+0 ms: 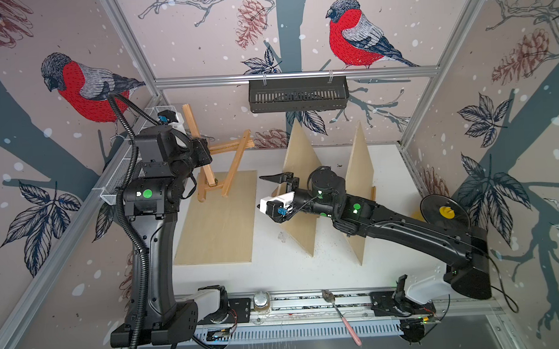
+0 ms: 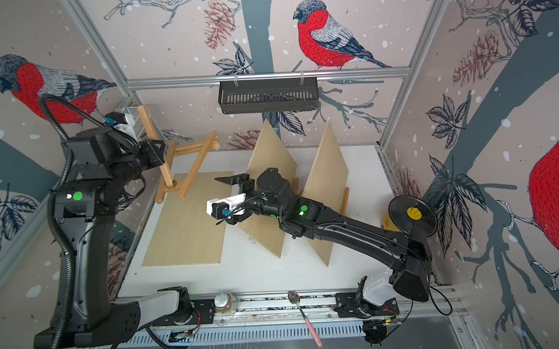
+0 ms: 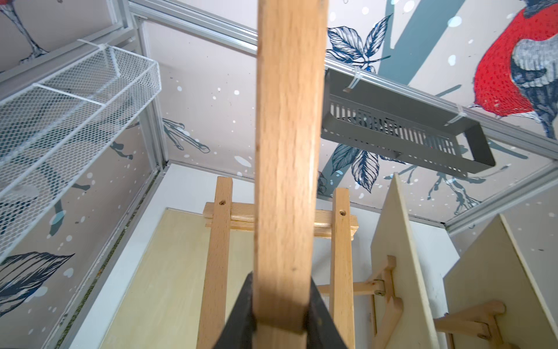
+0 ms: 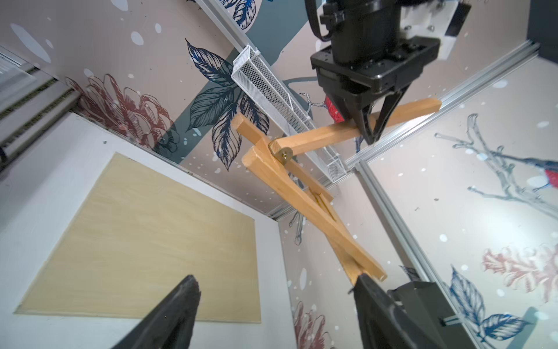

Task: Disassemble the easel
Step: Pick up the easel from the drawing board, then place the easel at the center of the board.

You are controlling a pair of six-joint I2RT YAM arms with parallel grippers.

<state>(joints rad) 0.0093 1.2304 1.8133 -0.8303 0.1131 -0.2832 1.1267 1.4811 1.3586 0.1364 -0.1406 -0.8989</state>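
At the back-left corner of the tabletop (image 1: pixel 275 271), the easel (image 1: pixel 237 162) hangs tipped above the flat panel (image 1: pixel 216 228). Its hinge end points toward the arms and its ledge end toward the back wall (image 1: pixel 225 119). I cannot tell whether the far end touches the wall or the tabletop.

- Left claw (image 4: pixel 372 133): clenched on the rear strut (image 3: pixel 287 151), partway along it.
- Right claw (image 4: pixel 276 281): released, fingers wide with nothing between them, just short of the front legs (image 4: pixel 305 205).

Step in hand, as I judge it: the right claw takes the front frame so the strut can be worked against it at the hinge screw (image 4: pixel 284 153).

How to do it well:
- Close on the flat faces of one front leg, square to the grain, near the hinge rather than at the tip, so there is less lever and less twist.
- Keep the left claw as a fixed anchor and let only the right arm move.
- Swing in the hinge's own plane, because side load would bind the screw.

Edges and room:
- The strut's free end is just beside the mesh basket (image 3: pixel 90 90), so do not raise or swing it that way.
- The upright boards (image 1: pixel 298 155) stand close by the right forearm, which limits any pull toward that side.
- The best open room is over the flat panel, toward the arms' bases.
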